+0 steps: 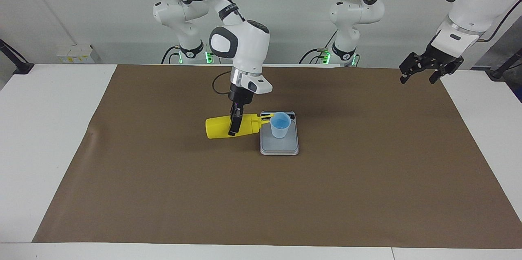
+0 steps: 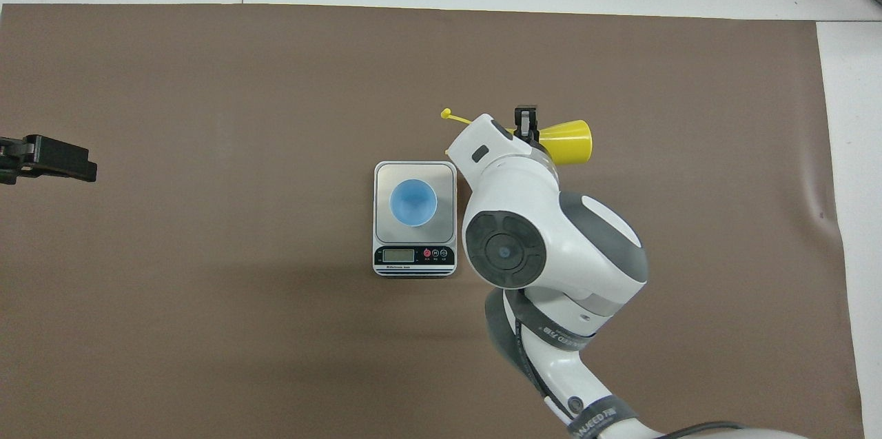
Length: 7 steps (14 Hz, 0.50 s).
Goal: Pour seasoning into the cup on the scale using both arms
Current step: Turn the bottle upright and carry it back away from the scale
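The yellow seasoning bottle (image 1: 220,127) lies tipped on its side in the air beside the scale, toward the right arm's end of the table. Its nozzle points at the rim of the pale blue cup (image 1: 280,125). My right gripper (image 1: 234,124) is shut on the bottle's middle from above. In the overhead view the bottle's base (image 2: 569,142) and its cap strap (image 2: 448,113) stick out from under the right gripper (image 2: 526,130). The cup (image 2: 413,202) stands upright on the silver-grey scale (image 2: 383,174), which also shows in the facing view (image 1: 279,147). My left gripper (image 1: 425,71) waits open and empty, raised over the left arm's end of the mat (image 2: 48,158).
A brown mat (image 1: 261,194) covers most of the white table (image 1: 49,129). The scale's display strip (image 2: 414,256) faces the robots. The right arm's wrist (image 2: 544,239) hangs over the mat beside the scale.
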Motion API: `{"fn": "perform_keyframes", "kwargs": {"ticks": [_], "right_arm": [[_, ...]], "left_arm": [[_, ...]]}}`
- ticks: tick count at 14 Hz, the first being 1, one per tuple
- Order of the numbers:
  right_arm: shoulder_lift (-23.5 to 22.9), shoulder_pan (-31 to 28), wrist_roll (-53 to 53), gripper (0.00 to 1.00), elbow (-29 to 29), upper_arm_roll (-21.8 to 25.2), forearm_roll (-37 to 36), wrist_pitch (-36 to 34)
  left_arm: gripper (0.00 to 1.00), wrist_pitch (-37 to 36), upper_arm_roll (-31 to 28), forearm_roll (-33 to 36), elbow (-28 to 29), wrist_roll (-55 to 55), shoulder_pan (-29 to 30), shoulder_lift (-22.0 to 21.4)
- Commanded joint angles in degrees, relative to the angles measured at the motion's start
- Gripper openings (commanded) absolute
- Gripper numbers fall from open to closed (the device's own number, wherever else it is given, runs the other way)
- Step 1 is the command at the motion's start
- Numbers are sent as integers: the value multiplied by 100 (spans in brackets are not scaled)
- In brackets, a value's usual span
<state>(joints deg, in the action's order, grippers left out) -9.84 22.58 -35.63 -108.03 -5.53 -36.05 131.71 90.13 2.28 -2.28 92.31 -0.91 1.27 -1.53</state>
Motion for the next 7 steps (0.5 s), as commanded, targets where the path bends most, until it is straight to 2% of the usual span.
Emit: {"fn": "perform_keyframes", "kwargs": {"ticks": [1, 3, 7], "right_arm": [[289, -306, -31, 0, -122, -53, 694, 91], [395, -543, -180, 0, -166, -53, 1247, 301], [544, -1087, -1355, 0, -166, -53, 2495, 451]], "left_arm": [[100, -22, 27, -54, 156, 39, 66, -155], [100, -22, 27, -54, 156, 39, 66, -155], [100, -22, 27, -54, 156, 39, 66, -155]]}}
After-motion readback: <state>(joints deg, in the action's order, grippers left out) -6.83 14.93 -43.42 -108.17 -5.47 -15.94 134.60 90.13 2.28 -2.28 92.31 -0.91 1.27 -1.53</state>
